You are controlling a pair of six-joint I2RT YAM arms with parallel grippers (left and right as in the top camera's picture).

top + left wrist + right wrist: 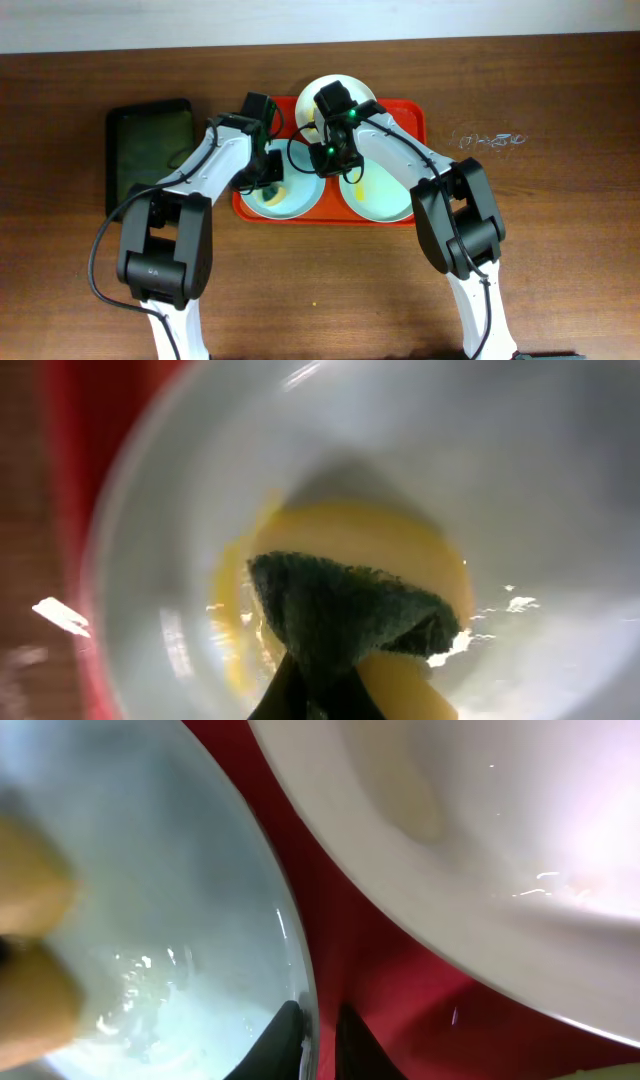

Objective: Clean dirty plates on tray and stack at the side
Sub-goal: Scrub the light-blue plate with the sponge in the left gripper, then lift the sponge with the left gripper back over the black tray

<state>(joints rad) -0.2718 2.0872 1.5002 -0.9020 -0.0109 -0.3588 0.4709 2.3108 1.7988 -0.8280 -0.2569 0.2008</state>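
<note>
Left gripper (310,698) pinches sponge (350,610) onto the yellow smear (400,540) in the left plate (560,480) on the tray (405,110) — right gripper (318,1025) fingers straddle that plate's rim, likely to steady it for scrubbing.

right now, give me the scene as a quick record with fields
red tray: holds all three plates
left plate: pale blue-green, yellow smear, sponge on it
right plate: pale, yellowish smear, no pincer on it
white plate: back of tray, partly under right arm
left pincer: shut on sponge
right pincer: straddling left plate's rim
dark tray: left of red tray
</note>
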